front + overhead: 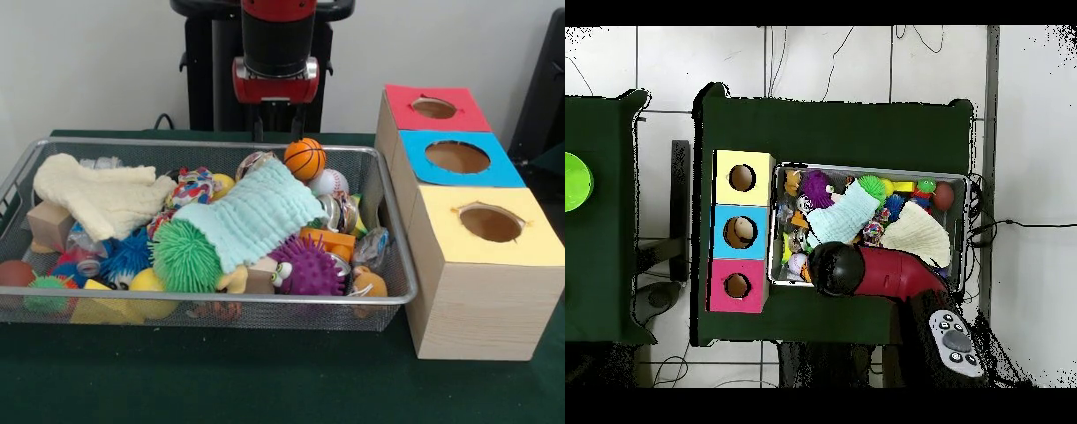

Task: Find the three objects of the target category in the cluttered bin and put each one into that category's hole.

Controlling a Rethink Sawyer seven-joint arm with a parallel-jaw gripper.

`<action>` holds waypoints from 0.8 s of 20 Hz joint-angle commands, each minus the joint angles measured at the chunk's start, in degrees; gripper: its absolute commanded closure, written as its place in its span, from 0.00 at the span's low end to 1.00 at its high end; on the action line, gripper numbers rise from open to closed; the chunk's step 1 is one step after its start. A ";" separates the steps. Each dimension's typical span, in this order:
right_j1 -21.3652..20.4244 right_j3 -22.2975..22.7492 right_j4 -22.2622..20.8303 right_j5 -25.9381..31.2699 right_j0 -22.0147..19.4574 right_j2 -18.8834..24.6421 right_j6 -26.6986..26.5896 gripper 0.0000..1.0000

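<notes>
The wire-mesh bin (pixel 212 299) is full of toys; it also shows in the overhead view (pixel 963 180). An orange-tan plush animal (pixel 369 284) lies in its front right corner, seen from above at the bin's top left (pixel 793 183). A pale thing lies partly under the mint knitted cloth (pixel 256 216). No striped tiger shows. The red-topped hole (pixel 433 108) is the far one of the box (pixel 737 286). My gripper (pixel 278 131) hangs open and empty above the bin's far rim, beside a small basketball (pixel 305 158). From above the arm (pixel 865 270) hides it.
A cream knitted cloth (pixel 97 199) covers the bin's left part. Green (pixel 184 256), purple (pixel 309 268) and blue (pixel 128 256) spiky balls lie in front. The blue-topped hole (pixel 456 156) and the yellow-topped hole (pixel 490 223) are nearer on the box. A button panel is built into my arm.
</notes>
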 commanded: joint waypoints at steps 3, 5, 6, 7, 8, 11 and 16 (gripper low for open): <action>7.05 -11.58 -1.80 0.12 2.54 4.21 2.33 0.00; 8.12 -12.66 -1.32 0.50 3.32 3.87 3.14 0.00; 8.60 -13.23 -1.16 0.43 3.84 3.53 3.70 0.00; 8.94 -13.77 -0.99 0.63 4.36 3.21 4.19 0.00; 9.19 -14.31 -0.85 0.66 4.94 2.82 4.77 0.00; 9.75 -15.24 0.11 1.80 5.72 2.50 5.52 0.00; 11.02 -16.27 0.42 1.06 7.43 1.37 7.05 0.00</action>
